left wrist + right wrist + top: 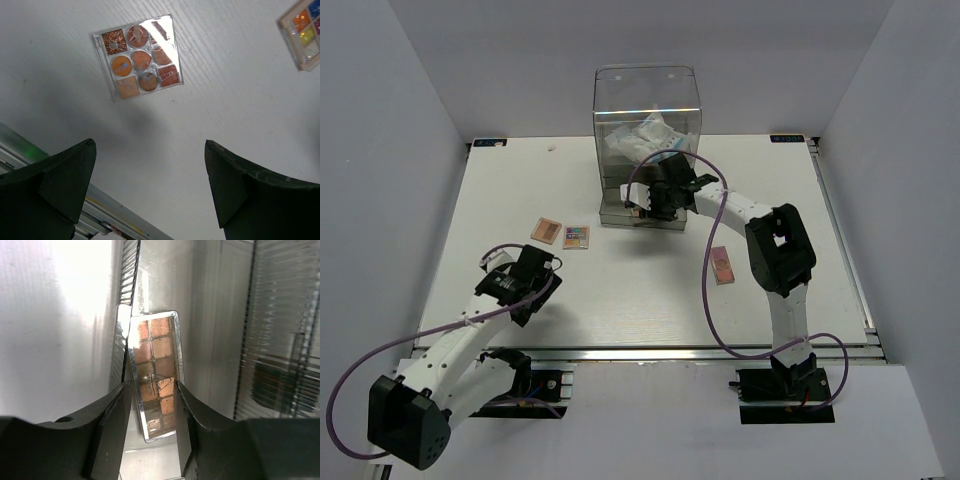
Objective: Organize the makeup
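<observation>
- Top view: the right gripper point(648, 203) is at the front of the box point(648, 85), where a packet point(645, 135) already lies. A brown palette point(546, 229), a multicolour palette point(577, 236) and a pink palette point(723, 265) lie loose on the bench point(650, 300), so most of the task seems left.
- Left wrist: the left gripper point(150, 150) hangs wide open and empty, near the brown palette.
- Right wrist: the right gripper is opening around a tan palette point(152, 347) at the box's front. I cannot tell whether it is inside.
</observation>
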Robot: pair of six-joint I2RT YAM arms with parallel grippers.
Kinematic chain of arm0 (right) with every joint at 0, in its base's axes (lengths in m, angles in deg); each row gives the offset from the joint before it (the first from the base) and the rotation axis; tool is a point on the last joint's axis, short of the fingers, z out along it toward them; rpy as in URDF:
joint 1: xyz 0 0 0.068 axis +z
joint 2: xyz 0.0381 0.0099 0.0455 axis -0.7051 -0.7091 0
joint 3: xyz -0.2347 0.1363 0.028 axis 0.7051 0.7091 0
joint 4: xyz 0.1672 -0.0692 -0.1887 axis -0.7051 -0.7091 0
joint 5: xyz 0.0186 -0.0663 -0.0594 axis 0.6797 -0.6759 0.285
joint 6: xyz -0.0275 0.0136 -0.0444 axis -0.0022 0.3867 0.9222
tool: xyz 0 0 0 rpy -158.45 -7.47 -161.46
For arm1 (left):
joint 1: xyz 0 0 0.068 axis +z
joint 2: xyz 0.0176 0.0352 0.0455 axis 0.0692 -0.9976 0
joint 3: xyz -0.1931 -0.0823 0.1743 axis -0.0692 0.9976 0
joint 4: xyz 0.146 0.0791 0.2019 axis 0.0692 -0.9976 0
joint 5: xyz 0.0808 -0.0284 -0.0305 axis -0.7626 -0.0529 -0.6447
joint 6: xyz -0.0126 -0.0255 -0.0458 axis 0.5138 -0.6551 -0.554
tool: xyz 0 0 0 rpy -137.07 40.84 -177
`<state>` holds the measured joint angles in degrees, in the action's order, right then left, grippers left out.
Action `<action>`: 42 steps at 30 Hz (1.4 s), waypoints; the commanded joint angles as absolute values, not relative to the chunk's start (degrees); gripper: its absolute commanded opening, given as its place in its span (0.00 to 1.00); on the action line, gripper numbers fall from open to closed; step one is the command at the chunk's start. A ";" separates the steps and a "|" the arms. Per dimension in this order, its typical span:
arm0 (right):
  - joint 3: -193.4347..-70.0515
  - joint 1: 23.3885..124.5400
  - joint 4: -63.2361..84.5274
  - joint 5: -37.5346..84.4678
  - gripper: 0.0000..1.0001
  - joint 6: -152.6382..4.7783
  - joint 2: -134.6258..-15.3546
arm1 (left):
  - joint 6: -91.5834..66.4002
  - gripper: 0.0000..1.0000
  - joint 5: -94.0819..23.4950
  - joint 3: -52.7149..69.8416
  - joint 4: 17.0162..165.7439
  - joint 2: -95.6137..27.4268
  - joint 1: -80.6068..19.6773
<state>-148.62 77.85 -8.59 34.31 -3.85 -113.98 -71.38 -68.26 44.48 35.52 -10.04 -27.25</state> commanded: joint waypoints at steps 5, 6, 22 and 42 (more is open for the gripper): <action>-145.60 77.45 -8.56 37.28 0.52 -8.83 -107.84 | -70.28 0.98 -70.01 42.59 34.69 -16.42 -25.41; -144.45 77.18 -6.10 36.84 0.54 -10.24 -106.42 | -69.75 0.98 -70.10 42.50 34.87 -17.04 -24.71; -129.94 74.11 3.95 37.97 0.68 -24.57 -85.24 | -61.30 0.98 -63.42 42.23 47.70 -30.14 -14.16; -122.64 70.24 2.89 39.91 0.68 -31.34 -76.35 | -58.49 0.98 -56.74 47.77 55.26 -36.12 -4.93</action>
